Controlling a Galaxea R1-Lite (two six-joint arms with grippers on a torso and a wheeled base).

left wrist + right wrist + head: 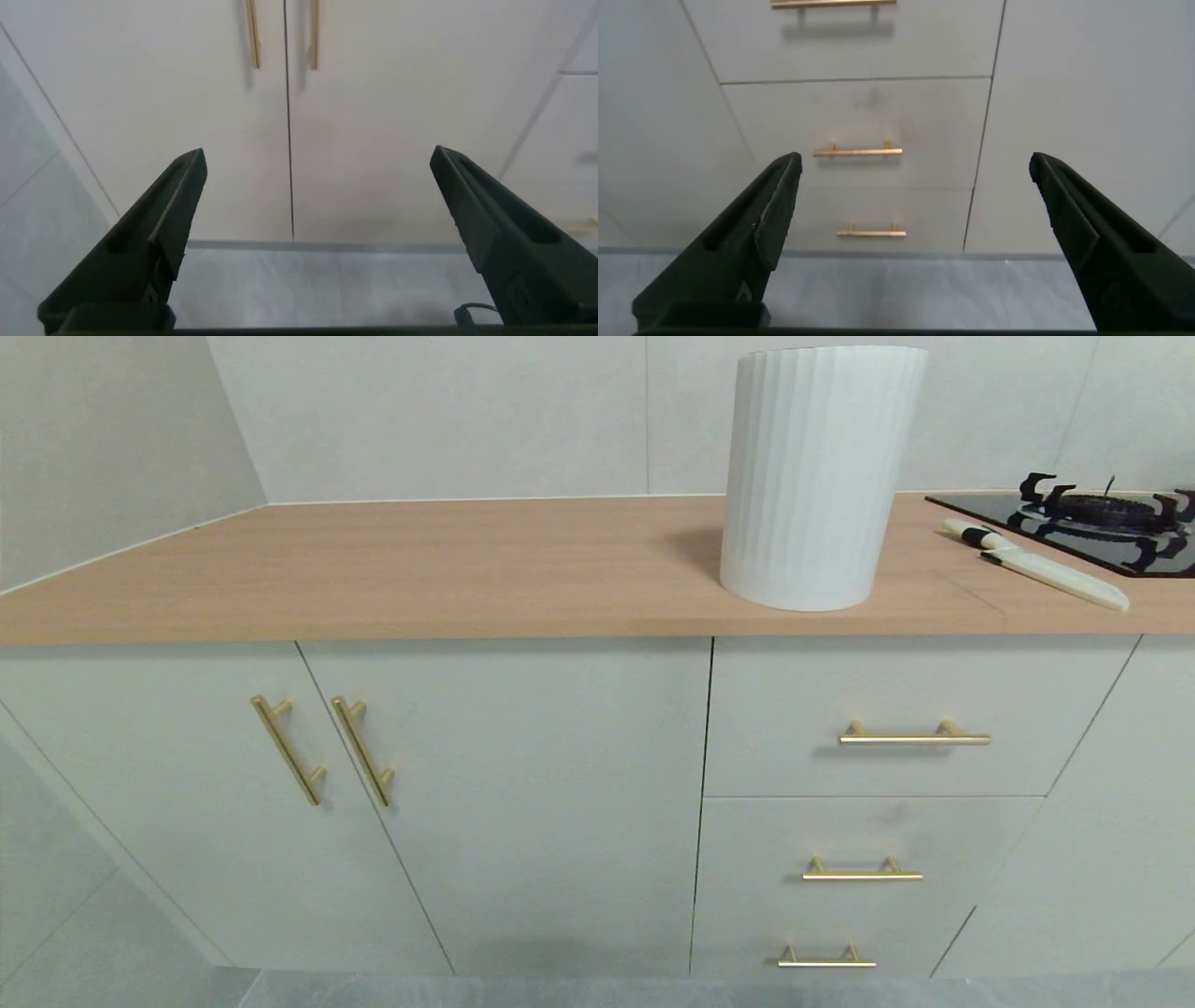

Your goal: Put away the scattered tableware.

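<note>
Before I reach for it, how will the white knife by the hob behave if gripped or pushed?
The knife lies flat on the countertop, so a push probably slides or spins it rather than rolling it. It looks stiff, thin and likely light. The smooth blade may slip; the handle seems safer.

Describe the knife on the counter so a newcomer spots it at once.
On the wooden countertop, go to the right end, where a black hob sits. The knife lies flat beside the hob's near edge, right of the tall white ribbed container. It is the only long, slim thing there: cream, with a black band on its handle.
</note>
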